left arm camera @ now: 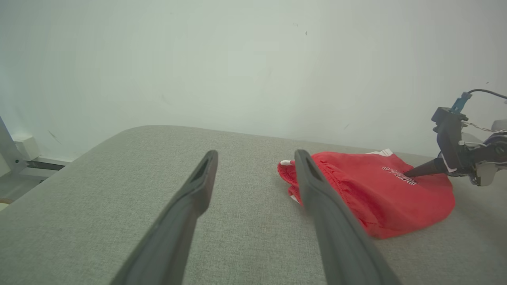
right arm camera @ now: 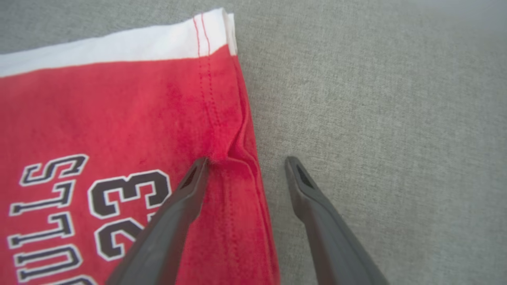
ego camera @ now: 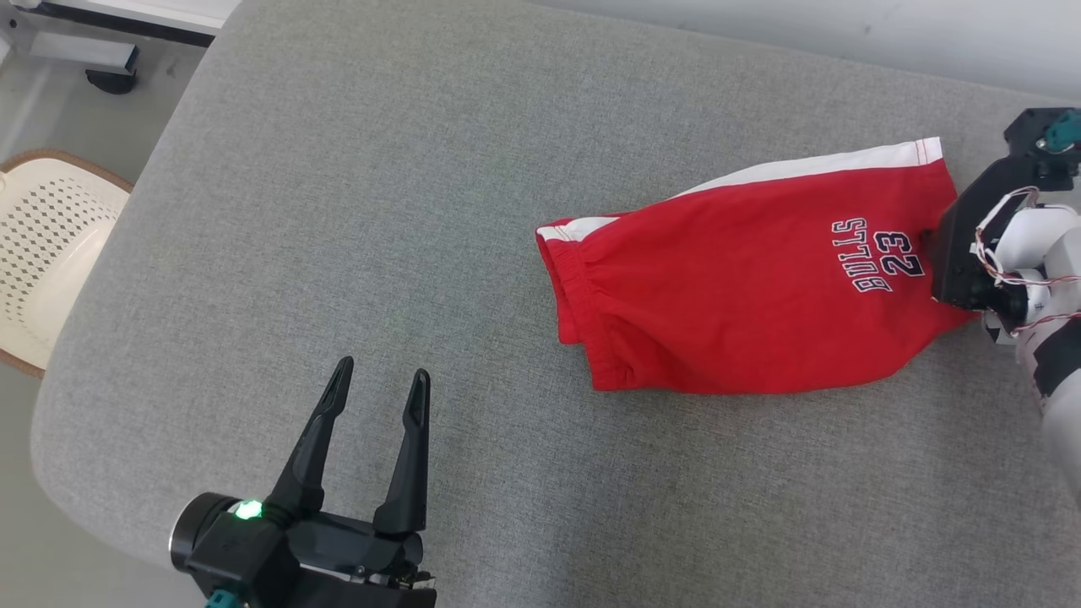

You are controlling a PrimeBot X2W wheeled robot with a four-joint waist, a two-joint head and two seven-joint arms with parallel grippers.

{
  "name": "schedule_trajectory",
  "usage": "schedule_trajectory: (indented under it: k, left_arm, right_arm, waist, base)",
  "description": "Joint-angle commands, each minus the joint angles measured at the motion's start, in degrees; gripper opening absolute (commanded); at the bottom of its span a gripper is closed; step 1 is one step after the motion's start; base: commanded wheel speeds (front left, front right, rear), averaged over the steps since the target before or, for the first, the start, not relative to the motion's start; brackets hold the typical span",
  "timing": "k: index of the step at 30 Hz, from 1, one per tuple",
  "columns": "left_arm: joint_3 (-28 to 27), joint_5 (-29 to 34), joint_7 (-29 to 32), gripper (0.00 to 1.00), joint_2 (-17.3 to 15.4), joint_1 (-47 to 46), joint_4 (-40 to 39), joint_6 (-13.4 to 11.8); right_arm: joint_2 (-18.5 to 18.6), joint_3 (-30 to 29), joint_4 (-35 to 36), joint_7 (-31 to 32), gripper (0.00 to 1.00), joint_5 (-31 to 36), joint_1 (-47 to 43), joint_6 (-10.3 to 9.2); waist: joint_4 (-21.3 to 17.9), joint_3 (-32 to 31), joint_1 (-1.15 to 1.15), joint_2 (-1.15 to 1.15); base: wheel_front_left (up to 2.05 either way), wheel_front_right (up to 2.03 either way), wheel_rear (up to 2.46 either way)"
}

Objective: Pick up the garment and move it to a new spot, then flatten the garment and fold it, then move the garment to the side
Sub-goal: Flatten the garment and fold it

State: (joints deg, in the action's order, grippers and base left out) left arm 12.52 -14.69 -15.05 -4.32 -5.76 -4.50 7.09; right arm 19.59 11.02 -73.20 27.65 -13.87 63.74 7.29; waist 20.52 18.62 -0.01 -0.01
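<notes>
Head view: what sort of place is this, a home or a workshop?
Probably a lab or test room rather than a home: a grey fabric-covered table with red shorts laid on it, a bare pale wall behind, and a wheeled metal frame on the floor beside it.

Worktop (ego camera: 422, 211): grey woven fabric cover, rounded corner at lower left of the head view, even light, soft shadows.
Wall (left arm camera: 237, 59): plain, pale, a few small marks, behind the worktop's far edge.
Floor (ego camera: 51, 118): pale, at upper left of the head view, carrying a white frame (ego camera: 84, 51) on a dark caster (ego camera: 110, 82).
Left edge: white perforated plastic item (ego camera: 46, 245) with a brown rim; chair or basket, cannot tell.
</notes>
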Motion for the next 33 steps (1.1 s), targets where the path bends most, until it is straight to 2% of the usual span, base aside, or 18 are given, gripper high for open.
schedule_trajectory:
  k: [1,2,3,4,5,18,33]
  left_arm:
    - [-0.09,-0.57,-0.17,1.0,0.13,0.61,0.06,0.18]
    - [-0.11,-0.63,-0.18,1.0,0.17,0.62,0.22,0.22]
    - [-0.07,-0.68,-0.18,1.0,0.19,0.67,0.4,0.24]
    - [-0.03,-0.75,-0.18,1.0,0.19,0.72,0.52,0.29]
    - [0.05,-0.85,-0.18,1.0,0.18,0.75,0.69,0.32]
    - [1.02,-1.38,-0.18,1.0,-0.2,0.52,2.59,0.35]
    - [0.51,-2.51,-0.18,1.0,-0.89,2.17,4.34,0.39]
  right_arm:
    - [-1.83,0.22,-1.35,1.33,1.0,0.27,-2.7,0.33]
    - [-1.87,0.23,-1.36,1.34,0.75,0.65,-2.67,0.33]
    - [-1.85,0.22,-1.36,1.03,0.4,1.08,-2.53,0.33]
    - [-1.87,0.23,-1.35,0.78,0.14,1.51,-2.43,0.33]
    - [-1.84,0.34,-1.35,0.6,0.0,1.97,-2.44,0.32]
    - [1.29,-4.67,-1.08,-3.16,0.0,6.79,-2.91,0.1]
    - [1.85,-8.75,0.18,-9.27,0.0,13.37,-6.54,0.11]
  waist:
    - [-0.08,-0.07,0.01,0.01]
    - [-0.18,-0.19,0.01,0.01]
    - [-0.27,-0.28,0.01,0.01]
    - [-0.37,-0.37,0.01,0.01]
    - [-0.48,-0.45,0.01,0.01]
    - [-2.14,-2.17,0.01,0.01]
    - [-8.16,-9.13,0.01,0.01]
  base:
    - [0.0,0.0,0.0]
    - [0.0,0.0,0.0]
    - [0.0,0.0,0.0]
    - [0.0,0.0,0.0]
    - [0.0,0.0,0.0]
    - [0.0,0.0,0.0]
    - [0.0,0.0,0.0]
